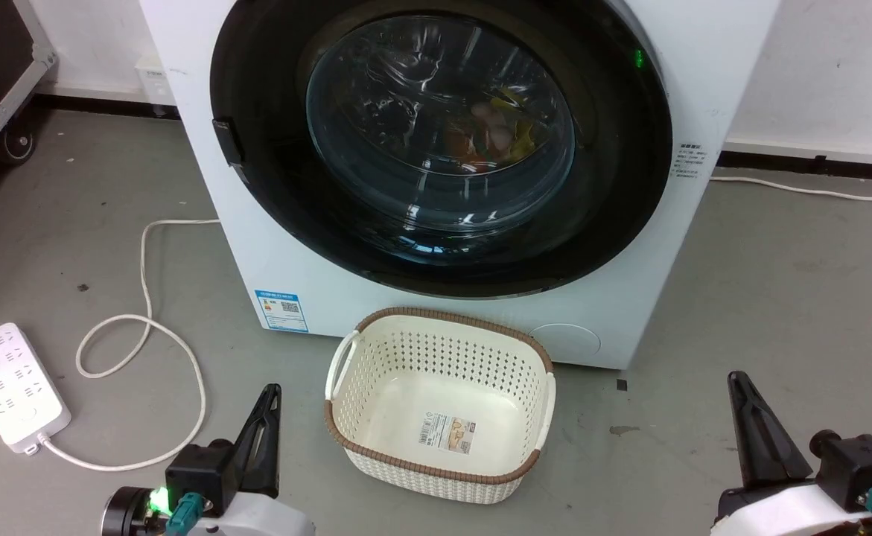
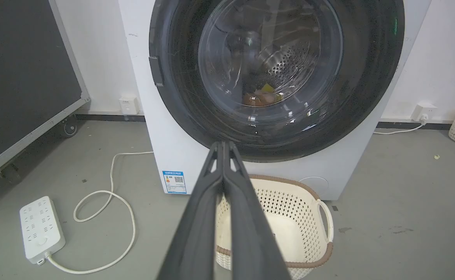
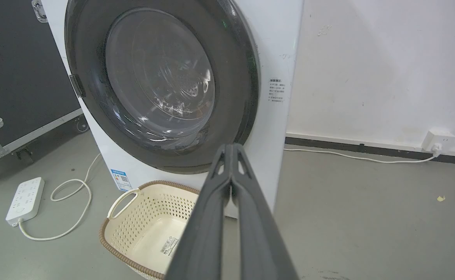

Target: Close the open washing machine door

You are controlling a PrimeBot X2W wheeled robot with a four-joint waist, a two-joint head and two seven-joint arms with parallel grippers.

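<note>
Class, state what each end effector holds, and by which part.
Nothing: the left end effector and the right end effector are both shut and empty.

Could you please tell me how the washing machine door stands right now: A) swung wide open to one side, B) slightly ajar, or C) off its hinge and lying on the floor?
B: the washing machine door stands slightly ajar, its left edge out from the white panel in the head view and both wrist views.
</note>
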